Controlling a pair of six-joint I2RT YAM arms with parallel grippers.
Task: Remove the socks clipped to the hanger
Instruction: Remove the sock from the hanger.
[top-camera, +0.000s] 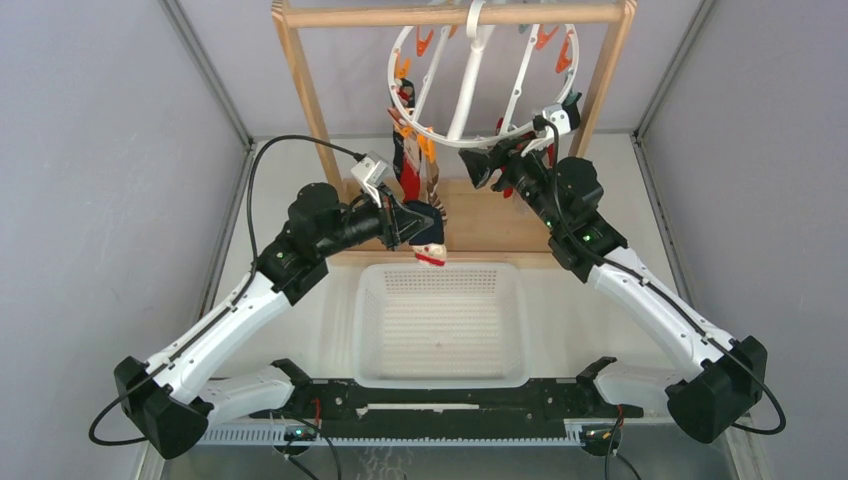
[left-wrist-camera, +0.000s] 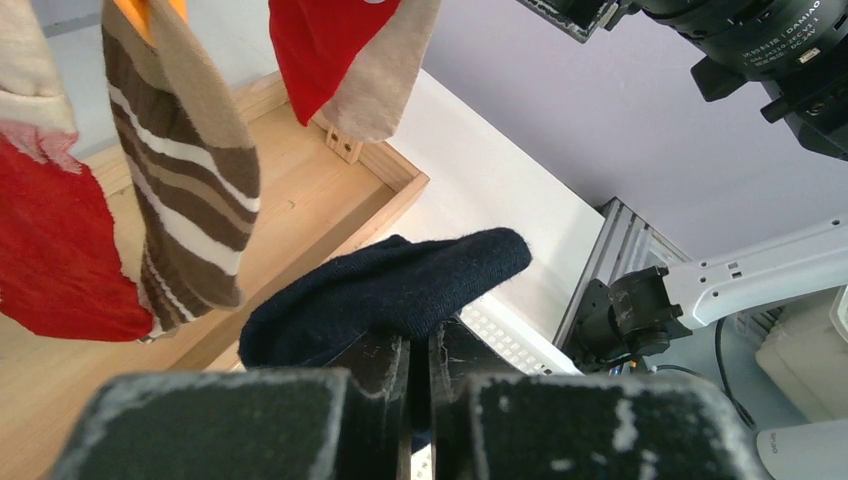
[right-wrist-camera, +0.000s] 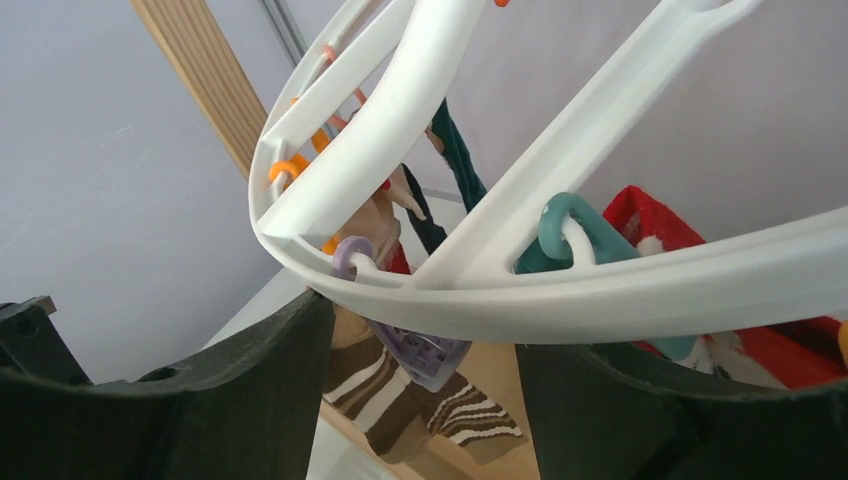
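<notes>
The white round hanger (top-camera: 455, 135) hangs from the wooden frame, tilted, with socks (top-camera: 410, 165) clipped on its left side. My left gripper (top-camera: 425, 232) is shut on a navy sock (left-wrist-camera: 400, 285), whose red-and-white end (top-camera: 432, 257) dangles over the basket's far rim. In the left wrist view a brown-and-cream striped sock (left-wrist-camera: 190, 200) and red socks (left-wrist-camera: 50, 250) hang just beyond. My right gripper (right-wrist-camera: 425, 330) stands open under the hanger ring (right-wrist-camera: 620, 290), its fingers on either side of a purple clip (right-wrist-camera: 430, 355). Striped socks (right-wrist-camera: 420, 405) hang behind that clip.
A white basket (top-camera: 365, 330) sits on the table between the arms. The wooden frame (top-camera: 305, 90) stands on a wooden base (top-camera: 490, 220) behind the basket. A teal clip (right-wrist-camera: 570, 235) and orange clips (top-camera: 425, 45) hang from the ring.
</notes>
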